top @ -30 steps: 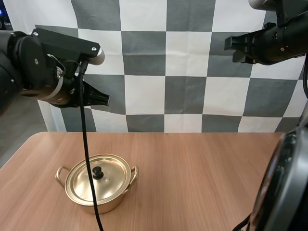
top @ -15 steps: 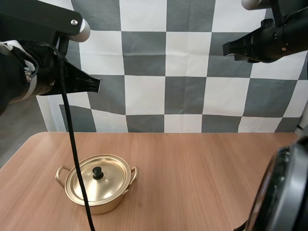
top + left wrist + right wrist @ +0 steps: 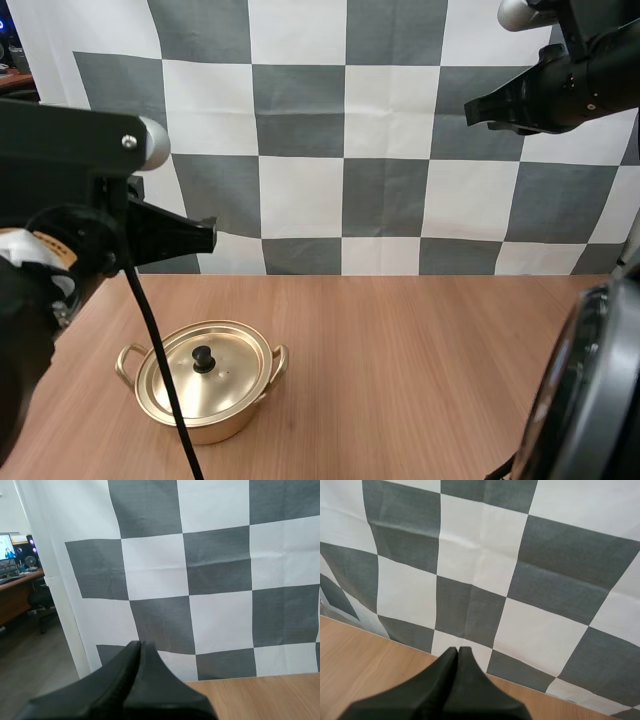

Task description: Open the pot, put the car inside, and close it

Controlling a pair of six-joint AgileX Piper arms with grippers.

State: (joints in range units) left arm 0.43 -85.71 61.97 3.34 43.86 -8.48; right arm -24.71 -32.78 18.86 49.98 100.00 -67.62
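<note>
The pot (image 3: pixel 205 390) is parked at the near left of the table (image 3: pixel 420 360), lid (image 3: pixel 232 382) on, knob (image 3: pixel 203 356) untouched. High above the table, the left gripper (image 3: pixel 208 236) is held closed on nothing. The right gripper (image 3: pixel 472 110), farther off and high, is closed empty too. If that small knob gets grabbed off-centre, the pot could be dragged or tipped.

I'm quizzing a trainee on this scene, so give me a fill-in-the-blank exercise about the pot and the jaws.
The pot stands on the table with its lid ____. The lid's knob is coloured ____. Both arms' jaws are ____, holding nothing.
Missing words: on; black; shut.
</note>
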